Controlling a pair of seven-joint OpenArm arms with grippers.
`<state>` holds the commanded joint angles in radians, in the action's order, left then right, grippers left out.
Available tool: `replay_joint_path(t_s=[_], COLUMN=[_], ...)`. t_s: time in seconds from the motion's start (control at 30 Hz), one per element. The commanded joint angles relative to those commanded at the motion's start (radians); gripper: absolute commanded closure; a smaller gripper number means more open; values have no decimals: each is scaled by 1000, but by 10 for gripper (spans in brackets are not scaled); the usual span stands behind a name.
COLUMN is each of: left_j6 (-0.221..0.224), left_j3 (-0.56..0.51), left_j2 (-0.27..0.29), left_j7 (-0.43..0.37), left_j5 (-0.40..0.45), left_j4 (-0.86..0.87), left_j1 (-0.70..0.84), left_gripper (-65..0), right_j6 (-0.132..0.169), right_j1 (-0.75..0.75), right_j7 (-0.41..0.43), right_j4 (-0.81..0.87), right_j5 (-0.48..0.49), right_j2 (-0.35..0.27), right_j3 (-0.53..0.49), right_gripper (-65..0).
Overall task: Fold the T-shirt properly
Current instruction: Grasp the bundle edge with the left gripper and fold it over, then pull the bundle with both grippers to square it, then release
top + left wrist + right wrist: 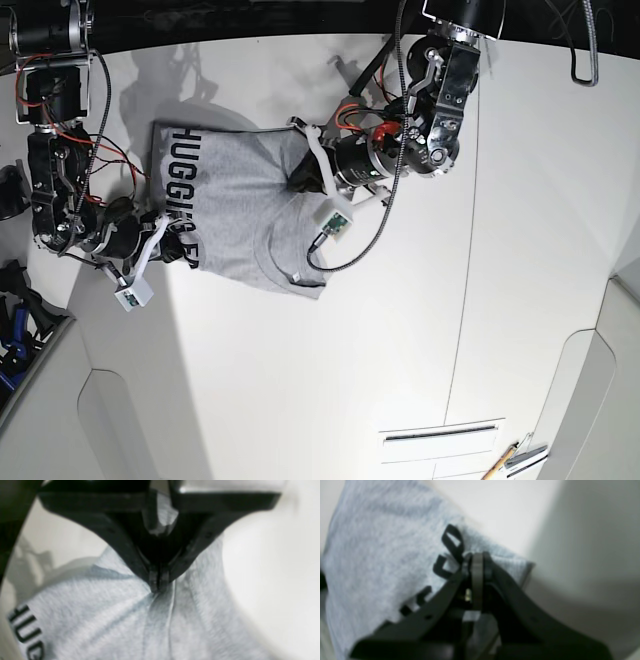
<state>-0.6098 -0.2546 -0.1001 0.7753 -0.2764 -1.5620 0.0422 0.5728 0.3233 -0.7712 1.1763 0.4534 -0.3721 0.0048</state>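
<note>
Left jaws pinch T-shirt (100, 615) | right jaws clamp its lettered edge

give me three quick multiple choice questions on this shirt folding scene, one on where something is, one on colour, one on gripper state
1. Where does the T-shirt lie in the base view?
A. upper left of the white table
B. lower right corner
C. on the floor

2. What colour is the lettering on the shirt?
A. red
B. black
C. white

3. What is the left gripper doing?
A. open above bare table
B. shut on nothing
C. shut on shirt fabric

Answers:
1 A, the shirt is spread between the two arms at the upper left.
2 B, the block letters are black on light grey.
3 C, the left wrist view shows creases fanning out from its closed tips.
</note>
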Motion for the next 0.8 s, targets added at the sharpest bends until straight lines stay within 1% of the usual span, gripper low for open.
replay_joint_path(t_s=[0.07,0.13,0.23,0.33,0.43,0.53,0.6,0.8], left_j6=[0,0,0,1,0,0,0,0], left_j3=[0,0,0,1,1,1,1,1], left_j2=[-31,-57,-87,-102,-102,-102,-102,-102], left_j7=[0,0,0,0,-2,-3,-6,-17], left_j5=[0,0,0,1,1,5,8,7], left_j4=[0,0,0,0,1,6,6,6], left_j1=[-17,-34,-65,-94,-112,-131,-140,-170], left_gripper=[0,0,0,0,0,0,0,0], right_j6=[0,0,0,0,1,8,8,8], right_j1=[0,0,0,-9,-39,-90,-126,-259], right_j7=[-24,-59,-100,-132,-145,-146,-146,-152], right_j4=[0,0,0,0,14,54,93,258], right_j5=[38,107,161,206,246,247,246,246], right_j2=[-8,-19,-27,-27,-27,-27,-27,-26], right_j3=[0,1,1,1,1,2,2,2], right_gripper=[0,0,0,0,0,0,0,0])
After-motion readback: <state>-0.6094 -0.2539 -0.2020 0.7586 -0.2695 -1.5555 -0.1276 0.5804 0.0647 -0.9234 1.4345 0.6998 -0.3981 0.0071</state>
